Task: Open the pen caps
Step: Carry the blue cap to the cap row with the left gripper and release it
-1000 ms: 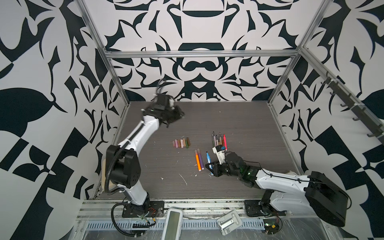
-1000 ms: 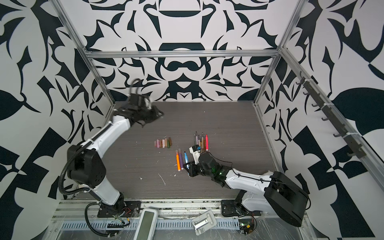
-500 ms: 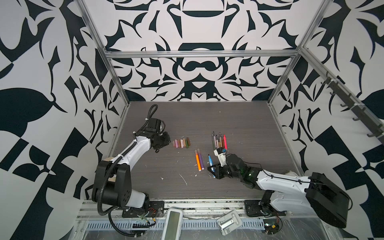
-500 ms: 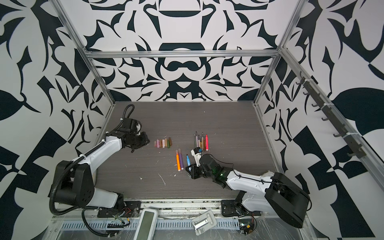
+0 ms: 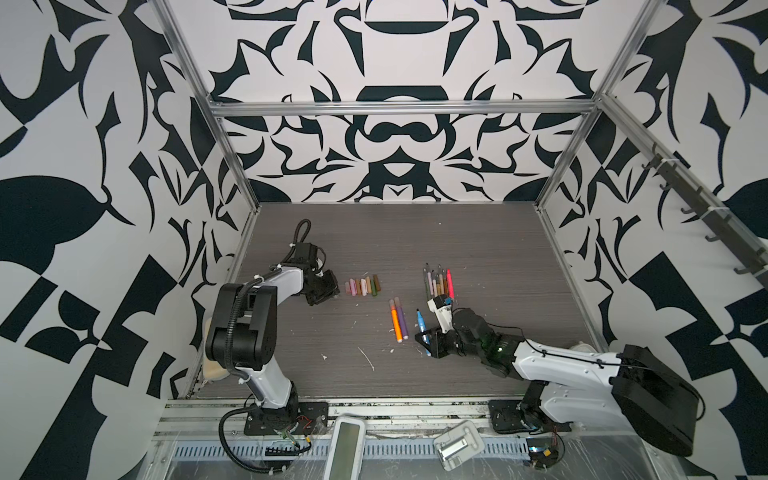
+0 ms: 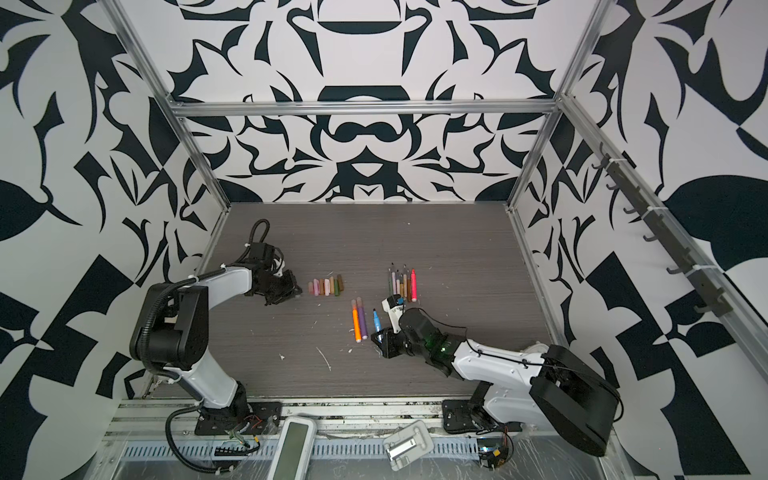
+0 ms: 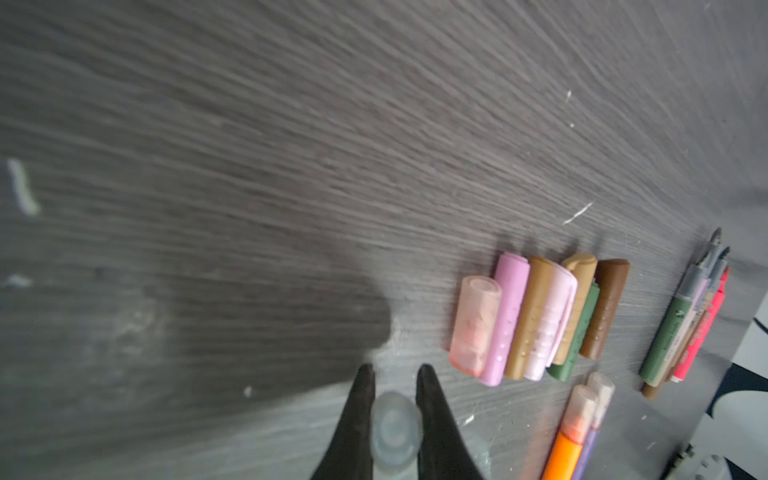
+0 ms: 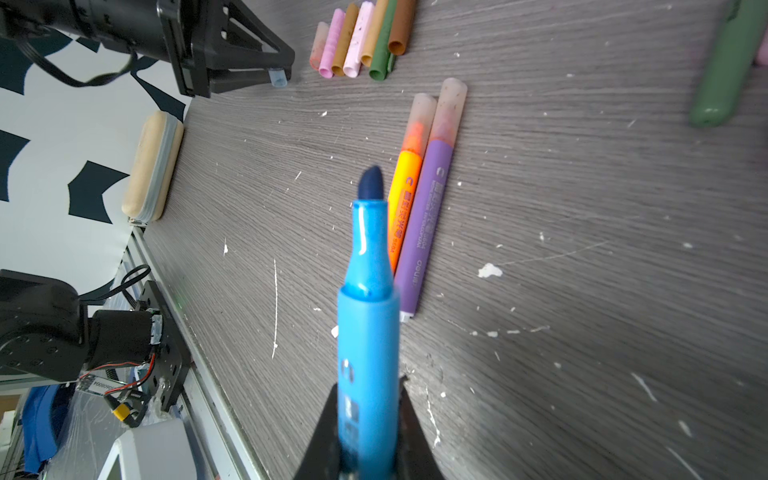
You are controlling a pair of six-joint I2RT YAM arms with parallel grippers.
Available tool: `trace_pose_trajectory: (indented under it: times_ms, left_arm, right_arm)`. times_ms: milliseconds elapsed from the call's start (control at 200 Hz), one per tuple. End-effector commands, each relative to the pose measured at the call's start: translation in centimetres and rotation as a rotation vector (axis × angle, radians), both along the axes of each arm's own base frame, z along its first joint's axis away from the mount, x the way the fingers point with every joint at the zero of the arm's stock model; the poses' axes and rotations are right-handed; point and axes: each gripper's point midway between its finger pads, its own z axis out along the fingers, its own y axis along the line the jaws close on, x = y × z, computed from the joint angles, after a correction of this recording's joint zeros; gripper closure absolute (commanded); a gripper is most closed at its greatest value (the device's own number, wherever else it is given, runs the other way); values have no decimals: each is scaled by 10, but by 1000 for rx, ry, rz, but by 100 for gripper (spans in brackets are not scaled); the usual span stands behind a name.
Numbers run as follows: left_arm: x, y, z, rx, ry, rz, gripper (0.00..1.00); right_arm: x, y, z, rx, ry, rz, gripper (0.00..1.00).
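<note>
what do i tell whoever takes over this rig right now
Left gripper: shut on a clear cap, low, just beside the cap row.
Right gripper: shut on the blue pen, tip bare.
Done: seven loose caps lie in that row; the uncapped pens lie bundled beyond the right gripper.
Left: set down the clear cap and the blue pen, then open the orange pen and the purple pen, which lie side by side with caps on.
</note>
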Motion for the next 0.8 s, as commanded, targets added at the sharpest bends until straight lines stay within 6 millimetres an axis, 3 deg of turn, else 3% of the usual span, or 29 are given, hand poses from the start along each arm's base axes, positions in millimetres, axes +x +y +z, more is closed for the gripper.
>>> trace_pose_trajectory:
  times_ms: [0, 795]
  left_arm:
    - [11, -10, 10, -63, -36, -16, 85]
    - [15, -17, 0, -108, -9, -14, 70]
  right_arm:
    - [4, 2, 4, 10, -4, -15, 100]
    - [5, 5, 0, -2, 13, -7, 100]
